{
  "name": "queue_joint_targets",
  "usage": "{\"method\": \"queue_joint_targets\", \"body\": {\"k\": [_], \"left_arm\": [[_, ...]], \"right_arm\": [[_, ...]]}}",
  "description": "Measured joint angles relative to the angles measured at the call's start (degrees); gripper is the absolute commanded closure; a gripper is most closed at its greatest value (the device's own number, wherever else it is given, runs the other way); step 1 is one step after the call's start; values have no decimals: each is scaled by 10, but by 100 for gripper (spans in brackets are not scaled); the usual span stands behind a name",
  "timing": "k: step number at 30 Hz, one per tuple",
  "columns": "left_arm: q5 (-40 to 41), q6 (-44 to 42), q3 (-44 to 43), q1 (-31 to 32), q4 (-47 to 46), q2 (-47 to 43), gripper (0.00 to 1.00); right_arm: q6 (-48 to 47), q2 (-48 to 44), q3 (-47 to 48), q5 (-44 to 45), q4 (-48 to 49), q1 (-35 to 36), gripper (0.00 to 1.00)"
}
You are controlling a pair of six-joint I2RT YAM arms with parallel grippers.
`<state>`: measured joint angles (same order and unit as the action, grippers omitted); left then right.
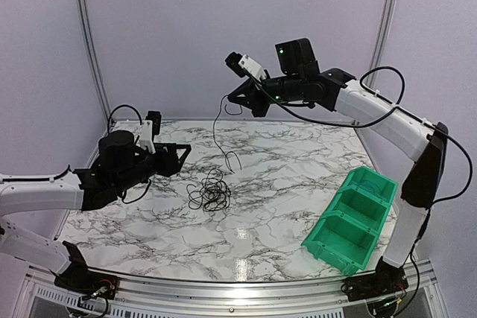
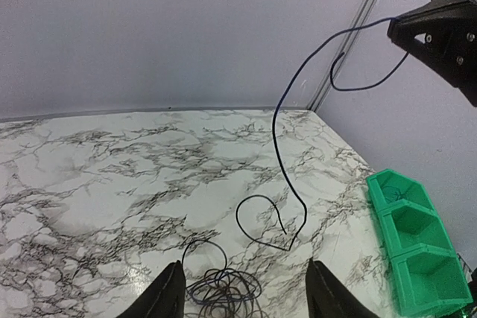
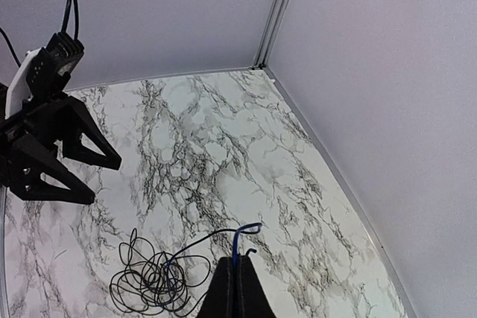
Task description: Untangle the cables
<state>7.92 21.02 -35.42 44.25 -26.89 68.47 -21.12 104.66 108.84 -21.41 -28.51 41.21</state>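
The cables form a small loopy black-and-blue tangle [image 1: 210,193] on the marble table [image 1: 283,154]. One thin strand [image 1: 216,128] rises from the table to my right gripper [image 1: 231,98], which hangs high over the table's back and is shut on it. In the right wrist view the blue end [image 3: 238,237] sticks out of the closed gripper [image 3: 237,260], with the tangle [image 3: 153,282] below. My left gripper [image 1: 181,159] is open, just left of the tangle. In the left wrist view the tangle [image 2: 223,290] lies between and below its fingers [image 2: 170,294], with nothing gripped. The strand [image 2: 277,132] ends in a loop [image 2: 262,221] on the table.
A green three-compartment bin [image 1: 350,217] stands at the table's right front, also visible in the left wrist view as the green bin [image 2: 414,255]. Grey walls close the table's back and right edges. The right arm [image 1: 387,117] arches over the right side.
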Motion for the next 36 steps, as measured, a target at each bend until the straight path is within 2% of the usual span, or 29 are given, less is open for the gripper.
{"method": "queue_joint_targets", "body": {"k": [5,6,7,8,12,15,20,27,31,36], "left_arm": [[-29,8,-68,2,-3,63,40],[-32,9,-76,2,-2,75,30],[-37,10,-83,3,-2,87,5],[-42,10,-89,3,-1,97,1],[-58,7,-130,3,28,126,1],[-59,-9,-196,3,83,143,1],[-59,-80,-265,3,144,147,1],[-67,-164,-227,0,156,144,1],[-94,-170,-213,-5,159,146,1],[-111,-160,-217,-9,172,163,1]], "right_arm": [[-13,-20,-12,16,0,-1,100],[-16,-26,-15,21,-1,-2,100],[-19,-32,-19,25,-2,-4,100],[-24,-41,-27,28,-2,-8,100],[-42,-84,-72,46,-5,-34,100],[-62,-122,-111,64,-9,-63,100],[-95,-185,-178,77,-16,-115,100],[-163,-253,-233,68,-59,-225,100],[-207,-290,-236,60,-100,-280,100],[-255,-343,-236,63,-162,-303,100]]}}
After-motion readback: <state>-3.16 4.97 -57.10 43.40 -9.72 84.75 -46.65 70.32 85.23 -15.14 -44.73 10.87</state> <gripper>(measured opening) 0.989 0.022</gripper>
